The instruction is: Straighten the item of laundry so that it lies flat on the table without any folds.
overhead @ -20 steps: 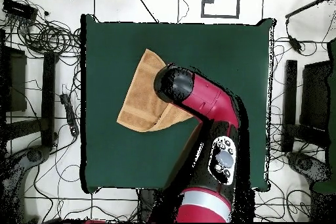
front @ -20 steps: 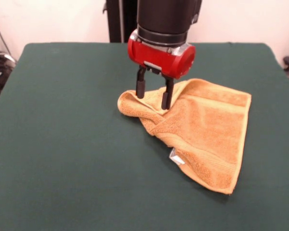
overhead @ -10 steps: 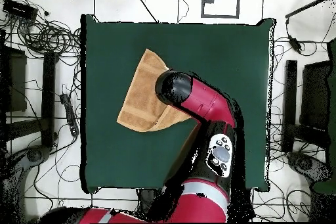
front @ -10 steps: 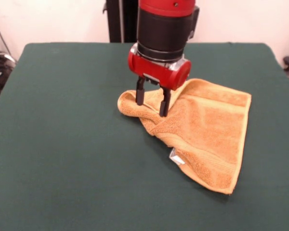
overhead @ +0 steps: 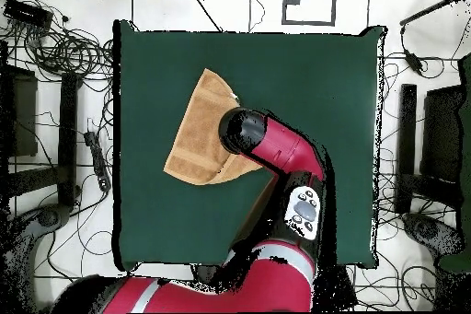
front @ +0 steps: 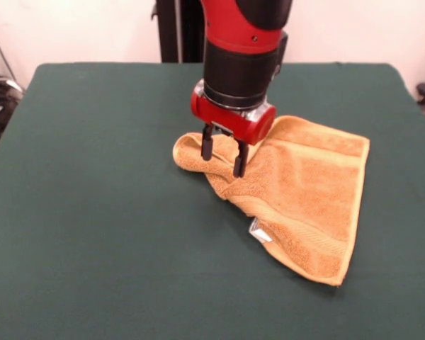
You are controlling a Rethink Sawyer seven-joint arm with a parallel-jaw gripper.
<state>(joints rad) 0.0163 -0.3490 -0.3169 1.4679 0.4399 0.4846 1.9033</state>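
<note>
Towel [front: 301, 195] bunched under parted claw [front: 224, 157] on green table [front: 99, 212], cables [overhead: 74, 52] beyond.

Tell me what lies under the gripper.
Under the open gripper lies the towel, its bunched, folded-over end. Green table surrounds it. What the fold covers cannot be seen.
</note>
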